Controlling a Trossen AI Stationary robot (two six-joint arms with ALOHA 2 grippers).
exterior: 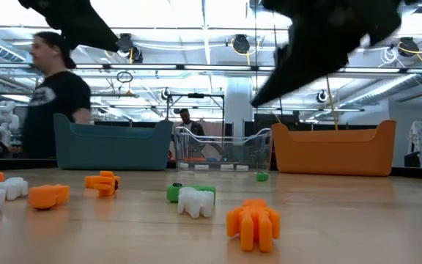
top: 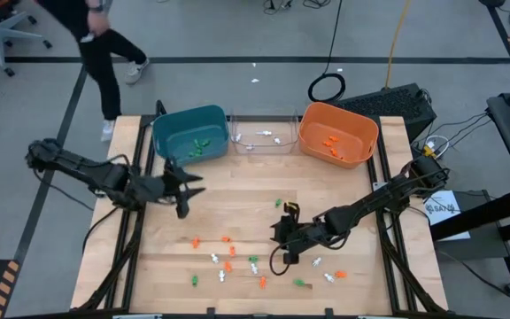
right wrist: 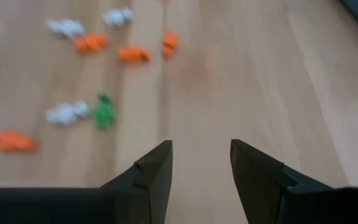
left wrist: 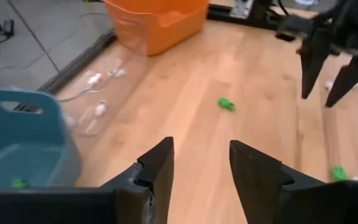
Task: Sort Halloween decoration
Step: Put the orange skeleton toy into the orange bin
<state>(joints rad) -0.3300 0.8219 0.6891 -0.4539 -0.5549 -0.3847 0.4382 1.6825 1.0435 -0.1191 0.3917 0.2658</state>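
Halloween decoration: many tiny orange, green and white trinkets, loose on the wooden table just beside and in front of the right gripper; others lie already in the three bins.

High view, left gripper: it hangs over the table close to the teal bin; fingers apart, nothing between them.

High view, right gripper: low over the table, at the edge of the trinket scatter; one green trinket lies alone a little beyond it.

High view, containers: teal bin holds green pieces, clear bin holds white pieces, orange bin holds orange pieces.

Low view: only here the trinkets show their form, such as an orange piece and a white piece touching a green one; the bins stand in a row behind, what is inside the teal and orange ones is hidden by their walls. A person stands behind the teal bin.

Left wrist view: own fingers stand apart and empty; past them a single green trinket, the clear bin with white pieces, and the right arm's gripper farther off.

Right wrist view: own fingers apart, holding nothing; ahead of them orange, white and green pieces, such as a green one just beside a white one.
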